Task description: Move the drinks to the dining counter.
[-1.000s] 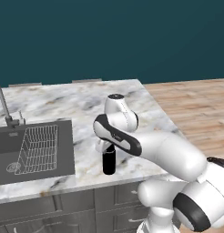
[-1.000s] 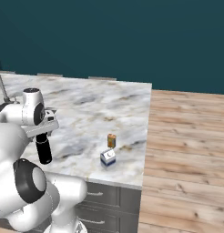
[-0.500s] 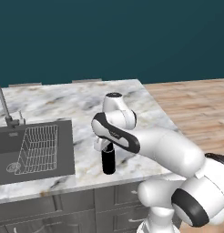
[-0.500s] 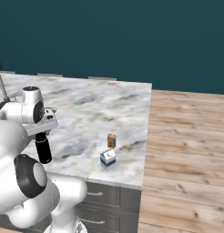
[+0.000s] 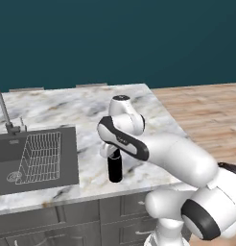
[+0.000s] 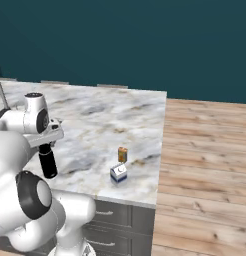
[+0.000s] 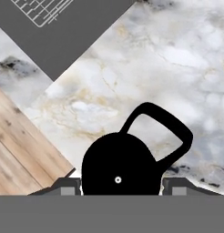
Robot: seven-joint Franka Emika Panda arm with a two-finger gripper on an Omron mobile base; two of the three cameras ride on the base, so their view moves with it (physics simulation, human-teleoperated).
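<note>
1. The tall black bottle (image 5: 115, 168) hangs upright from the gripper just above the marble counter (image 5: 86, 108), near its front edge and just to the 3 o'clock side of the sink (image 5: 36, 158) in the left base view.
2. The gripper (image 5: 112, 153) sits directly over the bottle's top, with the arm reaching in from 4 o'clock in that view.
3. In the hand view the bottle (image 7: 120, 166) is seen from above at 6 o'clock, its round cap between the two fingertips (image 7: 63, 186), one at each side, close against it.
4. The jaws stand half closed around the bottle's cap; the pictures suggest contact on both sides, so the tool appears clamped on the bottle.
5. The cap loop (image 7: 161, 132) arcs off the bottle toward 1 o'clock in the hand view.
6. In the right base view the bottle (image 6: 47, 161) hangs at 9 o'clock, with the gripper (image 6: 45, 144) on top of it.
7. The small blue-and-white carton (image 6: 118, 173) rests near the counter's front edge, well apart from the bottle at its 3 o'clock.
8. The tiny orange drink container (image 6: 123, 154) stands just beyond the carton, at its 12 o'clock, close but apart from it.
9. A wire rack (image 5: 41, 153) lies in the sink, and a faucet (image 5: 5, 113) rises at its 10 o'clock.
10. Wooden floor (image 6: 205, 165) lies at 3 o'clock of the counter.
</note>
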